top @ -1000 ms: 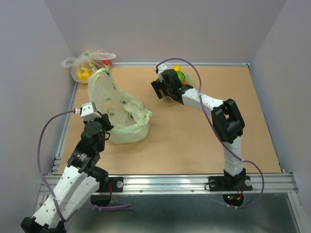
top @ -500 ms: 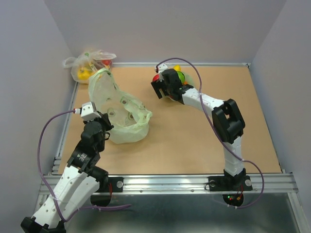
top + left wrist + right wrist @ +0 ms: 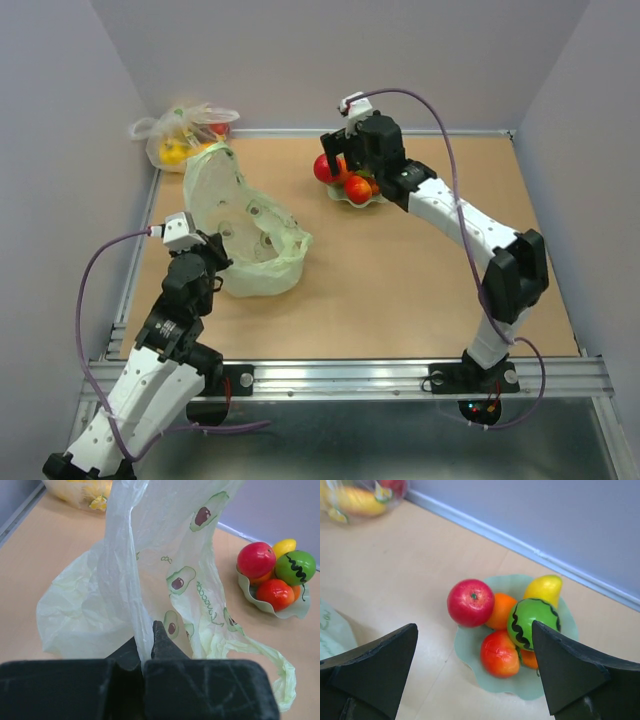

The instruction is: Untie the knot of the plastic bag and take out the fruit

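The left gripper (image 3: pixel 150 631) pinches the crinkly pale-green plastic bag (image 3: pixel 165 545) upright, probably steadying it; the right gripper (image 3: pixel 472 652) hangs spread over round toy fruit (image 3: pixel 506 625) heaped in the far wavy green bowl (image 3: pixel 540 687).

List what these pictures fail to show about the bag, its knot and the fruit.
- Inside the plastic bag: crinkled folds hide part of it, top and left wrist views.
- The knot: none identifiable; the bag's top leaves the left wrist view's upper edge.
- The fruit count: right wrist view, upper pieces cover orange ones.
- The whitish bag contents: blurred, cut by both wrist views' edges.
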{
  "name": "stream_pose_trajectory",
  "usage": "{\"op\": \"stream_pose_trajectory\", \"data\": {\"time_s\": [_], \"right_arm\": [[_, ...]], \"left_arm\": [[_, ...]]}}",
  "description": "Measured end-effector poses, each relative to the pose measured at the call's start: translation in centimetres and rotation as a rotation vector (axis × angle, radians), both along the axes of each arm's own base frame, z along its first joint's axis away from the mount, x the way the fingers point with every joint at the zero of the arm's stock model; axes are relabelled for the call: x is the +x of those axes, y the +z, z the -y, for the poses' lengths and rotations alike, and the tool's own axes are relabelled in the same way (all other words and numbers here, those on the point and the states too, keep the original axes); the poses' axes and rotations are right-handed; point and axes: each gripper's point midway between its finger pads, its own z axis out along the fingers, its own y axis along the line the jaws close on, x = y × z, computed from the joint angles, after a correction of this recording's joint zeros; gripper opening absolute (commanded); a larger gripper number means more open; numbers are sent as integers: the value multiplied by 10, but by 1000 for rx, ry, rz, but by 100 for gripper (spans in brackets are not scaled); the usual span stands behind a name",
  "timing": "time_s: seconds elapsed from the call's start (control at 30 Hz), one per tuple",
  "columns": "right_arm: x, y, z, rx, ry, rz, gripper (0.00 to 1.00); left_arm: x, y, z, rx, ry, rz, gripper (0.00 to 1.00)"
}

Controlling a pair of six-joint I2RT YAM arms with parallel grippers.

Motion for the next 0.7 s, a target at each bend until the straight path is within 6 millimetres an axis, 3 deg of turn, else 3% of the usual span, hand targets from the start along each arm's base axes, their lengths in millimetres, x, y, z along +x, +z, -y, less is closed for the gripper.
{"op": "stream_pose_trajectory", "data": {"time_s": [0.03,0.1,0.2,0.43,0.53,0.57,0.63,0.67,0.7], "right_arm": [[-8,22,4,34,0,31,100],[-19,47,11,76,-1,68,100],[-42,74,29,127,-21,106,100],[-88,84,78,201,-133,119,100],[-114,88,107,238,-194,141,100],[-121,87,113,248,-207,144,100],[-137,92,128,278,-228,164,100],[-149,94,138,303,-239,178,100],[-158,98,145,320,-243,194,100]], "left_arm": [[0,0,2,-1,-13,0,2],[-1,-2,7,3,-44,-10,2],[-2,-3,28,9,-164,-40,2],[-21,3,92,-84,-522,-95,8],[-36,1,109,-175,-614,-139,22],[-42,-1,111,-218,-611,-168,40],[-47,-7,107,-248,-582,-204,59],[-51,-10,104,-269,-561,-224,74],[-56,-15,96,-290,-517,-247,80]]}}
